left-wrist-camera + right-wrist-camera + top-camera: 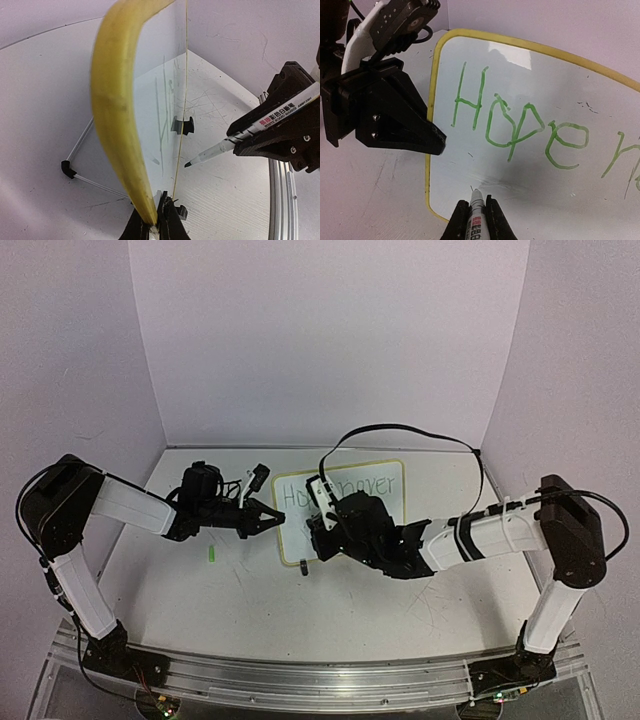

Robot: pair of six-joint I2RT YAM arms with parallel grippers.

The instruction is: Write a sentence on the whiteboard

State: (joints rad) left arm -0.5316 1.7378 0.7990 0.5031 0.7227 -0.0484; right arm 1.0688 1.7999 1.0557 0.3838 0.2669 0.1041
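Top external view: the whiteboard stands mid-table, both arms reaching to it. It is a white panel with rounded corners and a thin yellow rim. The left wrist view shows a black clip foot at its lower edge.

The sentence is written in thin green strokes. "Hope" reads clearly near the whiteboard's upper left corner, and a second word begins to its right, cut off by the frame edge in the right wrist view. The area below "Hope" has a grey smudge and a few short dark marks.

The left gripper is at the whiteboard's left edge, with its fingers pressed together on the yellow rim.

The right gripper is in front of the whiteboard, with its fingers clamped on a marker. The marker's tip points at the whiteboard's face, just below "Hope". Whether the tip touches cannot be told.

A small green object lies on the table left of the whiteboard.
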